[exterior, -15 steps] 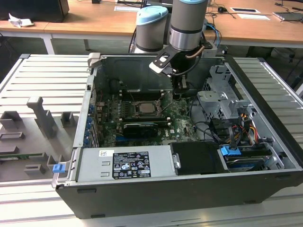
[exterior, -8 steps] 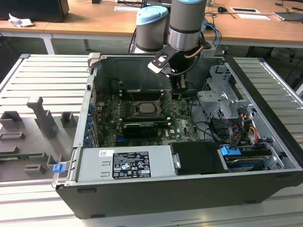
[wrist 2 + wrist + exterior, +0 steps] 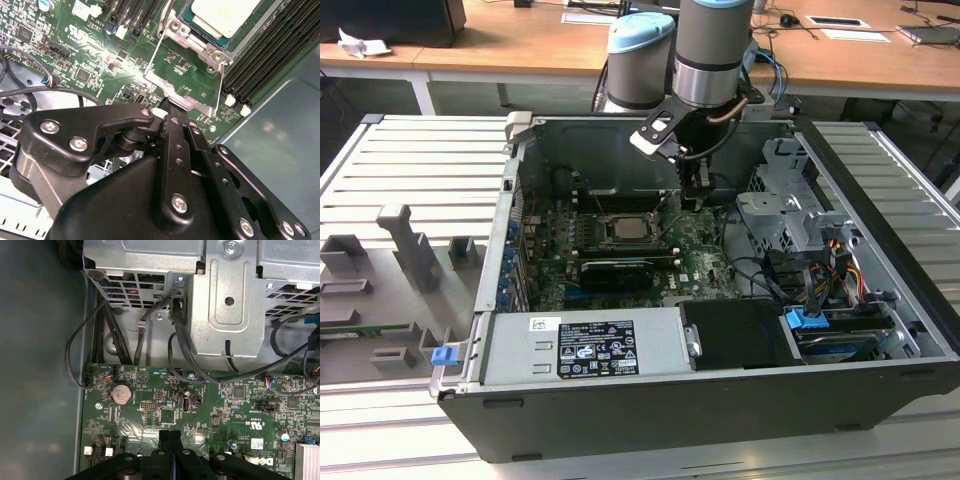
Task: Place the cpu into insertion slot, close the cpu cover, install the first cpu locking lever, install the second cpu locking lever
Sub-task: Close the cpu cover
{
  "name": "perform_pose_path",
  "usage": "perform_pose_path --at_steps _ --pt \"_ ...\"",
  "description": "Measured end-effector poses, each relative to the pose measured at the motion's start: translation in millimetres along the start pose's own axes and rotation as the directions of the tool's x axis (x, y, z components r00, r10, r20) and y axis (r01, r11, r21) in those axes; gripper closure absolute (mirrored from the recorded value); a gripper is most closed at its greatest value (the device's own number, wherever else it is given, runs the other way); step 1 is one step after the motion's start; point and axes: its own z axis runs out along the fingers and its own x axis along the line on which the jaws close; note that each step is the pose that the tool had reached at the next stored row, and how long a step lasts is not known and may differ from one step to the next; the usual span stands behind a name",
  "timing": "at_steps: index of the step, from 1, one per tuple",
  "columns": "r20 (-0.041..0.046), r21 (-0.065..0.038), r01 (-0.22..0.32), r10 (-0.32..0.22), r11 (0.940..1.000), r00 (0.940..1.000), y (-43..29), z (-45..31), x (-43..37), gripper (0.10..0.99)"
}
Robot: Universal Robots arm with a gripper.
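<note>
Lying in the slot (image 3: pixel 195 41), the cpu (image 3: pixel 225 15) is uncovered. The pincer (image 3: pixel 167 111) is closed empty against the cover (image 3: pixel 182 96)'s edge. The power supply (image 3: pixel 585 345) is labelled.

We logged one gripper (image 3: pixel 169 436): its two black fingers were pressed flat together with no gap, tips over the green circuit board (image 3: pixel 150 385). One round silver coin battery (image 3: pixel 120 393) sat on the board near its edge. A grey metal drive cage (image 3: pixel 220 315) stood beyond that edge. Several black cables (image 3: pixel 114 337) ran from cage to board. A plain grey case wall (image 3: pixel 35 365) lay beside the board. Two small white connectors (image 3: pixel 88 452) sat near the board's corner.
</note>
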Motion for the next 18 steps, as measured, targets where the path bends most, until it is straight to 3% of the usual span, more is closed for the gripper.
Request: perform_pose_path --at_steps 18 --pt "0.0 0.0 0.0 0.0 1.0 1.0 -3.7 -0.2 0.2 0.98"
